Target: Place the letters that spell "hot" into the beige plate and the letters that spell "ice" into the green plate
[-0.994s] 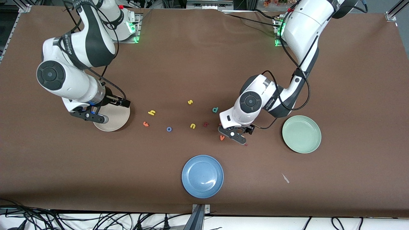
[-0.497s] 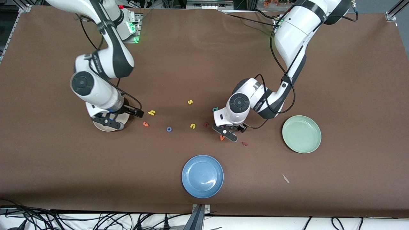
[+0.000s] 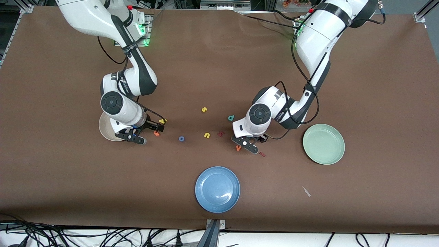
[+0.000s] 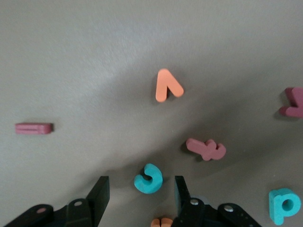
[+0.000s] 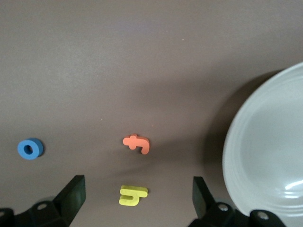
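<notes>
The left gripper (image 4: 139, 198) stands open, black fingers either side of the teal foam c (image 4: 148, 178); the flat red i (image 4: 33, 128) lies apart. The right gripper (image 5: 137, 198), wide open, straddles the yellow h (image 5: 133, 195), the hooked orange t (image 5: 138, 143) and smooth beige plate (image 5: 265, 156) nearby.

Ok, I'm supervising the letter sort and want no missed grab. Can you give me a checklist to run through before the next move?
1. Teal c lies between the left gripper fingers: ok.
2. Left gripper closed on the c: not ok, gaps on both sides.
3. Green plate empty: ok.
4. Right gripper open over the yellow h: ok.
5. Beige plate beside it, bare where visible: ok.
6. Dark red i lies apart from other letters: ok.
</notes>
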Robot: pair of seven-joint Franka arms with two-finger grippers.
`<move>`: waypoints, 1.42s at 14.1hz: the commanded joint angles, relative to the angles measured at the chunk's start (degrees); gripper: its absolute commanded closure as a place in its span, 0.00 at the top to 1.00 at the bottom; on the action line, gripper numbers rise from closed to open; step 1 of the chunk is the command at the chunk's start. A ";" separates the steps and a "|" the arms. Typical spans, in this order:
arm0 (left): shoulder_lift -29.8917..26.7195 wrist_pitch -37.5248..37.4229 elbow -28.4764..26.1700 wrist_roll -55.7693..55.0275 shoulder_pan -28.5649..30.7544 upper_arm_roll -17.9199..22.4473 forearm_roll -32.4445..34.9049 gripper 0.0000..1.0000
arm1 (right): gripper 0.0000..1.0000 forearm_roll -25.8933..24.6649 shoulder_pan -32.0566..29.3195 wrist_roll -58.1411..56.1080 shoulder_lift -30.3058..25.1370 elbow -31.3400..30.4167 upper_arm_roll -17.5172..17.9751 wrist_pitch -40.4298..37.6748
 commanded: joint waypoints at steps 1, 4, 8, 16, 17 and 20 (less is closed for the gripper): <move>-0.16 0.56 -0.75 0.21 0.21 -0.17 1.76 0.57 | 1.00 0.38 0.73 -1.76 1.05 0.55 -0.07 1.61; -0.07 0.56 -0.75 -0.14 0.21 -0.17 1.76 0.44 | 1.00 0.82 1.71 4.72 1.76 -0.06 0.02 5.56; 0.37 1.87 -0.75 -0.49 0.12 -0.17 1.67 0.44 | 1.00 0.91 1.79 9.22 2.29 -1.37 0.81 6.63; 0.02 1.79 -0.66 -0.58 0.47 -0.26 1.67 0.00 | 1.00 3.19 1.79 12.75 -1.84 -10.33 1.16 12.59; -0.50 1.61 -0.66 -0.40 1.08 -0.17 1.67 0.00 | 1.00 3.28 1.79 12.83 -2.19 -11.30 1.59 13.83; -4.36 -5.65 -0.13 0.30 3.89 -0.43 1.67 0.00 | 1.00 3.28 1.79 14.06 -2.28 -12.45 2.48 15.32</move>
